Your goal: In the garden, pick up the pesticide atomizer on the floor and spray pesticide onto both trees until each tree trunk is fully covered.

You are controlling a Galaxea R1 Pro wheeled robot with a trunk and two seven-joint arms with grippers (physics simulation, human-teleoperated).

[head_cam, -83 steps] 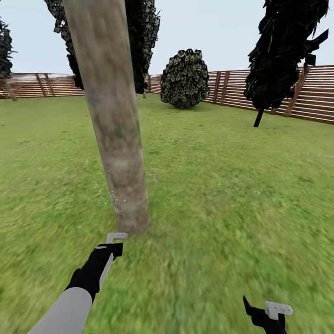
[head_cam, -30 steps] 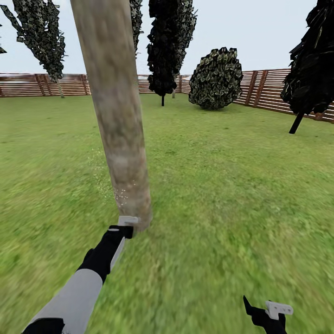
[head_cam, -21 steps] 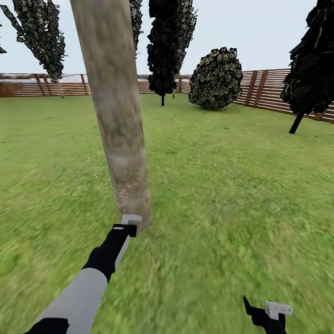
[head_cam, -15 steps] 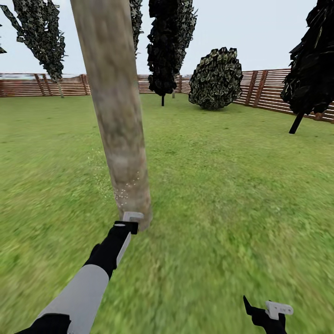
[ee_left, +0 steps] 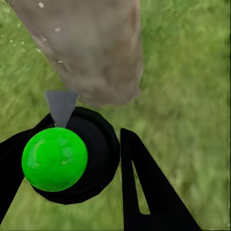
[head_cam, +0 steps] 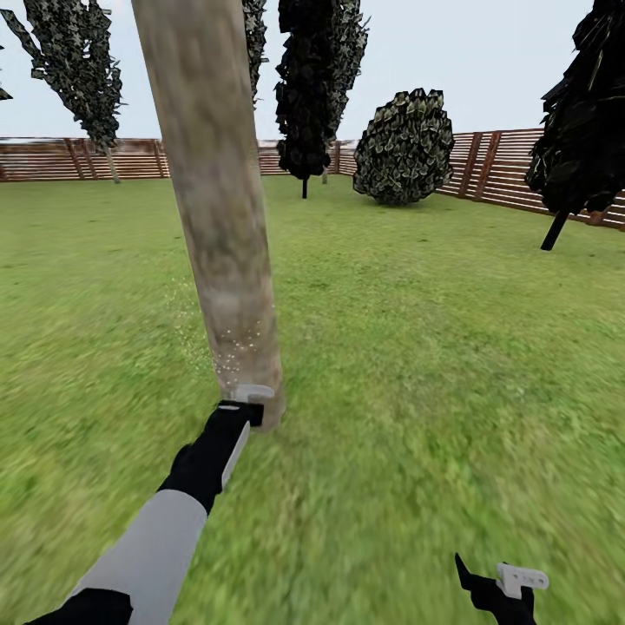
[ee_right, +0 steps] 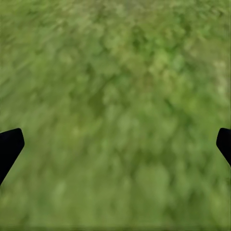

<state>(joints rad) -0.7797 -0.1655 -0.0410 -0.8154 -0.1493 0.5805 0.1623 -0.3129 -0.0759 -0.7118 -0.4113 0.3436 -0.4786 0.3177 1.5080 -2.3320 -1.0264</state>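
A thick pale grey-beige mottled tree trunk (head_cam: 219, 217) rises from the lawn (head_cam: 434, 365) just ahead of me, with fine white specks low on its left side. My left gripper (head_cam: 248, 401) sits right at the trunk's base. In the left wrist view it (ee_left: 72, 144) is shut on the pesticide atomizer (ee_left: 55, 159), seen from above as a black round body with a bright green cap. Its grey nozzle points at the tree trunk (ee_left: 91, 48). My right gripper (head_cam: 508, 583) hangs low at the right over grass, open (ee_right: 115, 144), its fingers far apart.
A brown slat fence (head_cam: 503, 174) bounds the lawn at the back and right. A round dark bush (head_cam: 404, 148), a black thin-trunked tree (head_cam: 308, 95), another at the right edge (head_cam: 582, 130) and a leafy tree at the far left (head_cam: 82, 78) stand farther off.
Since 2.8 s ago the camera has turned, shifting the background. Over the last second my left gripper has crept forward to the trunk's base. The right arm has not moved.
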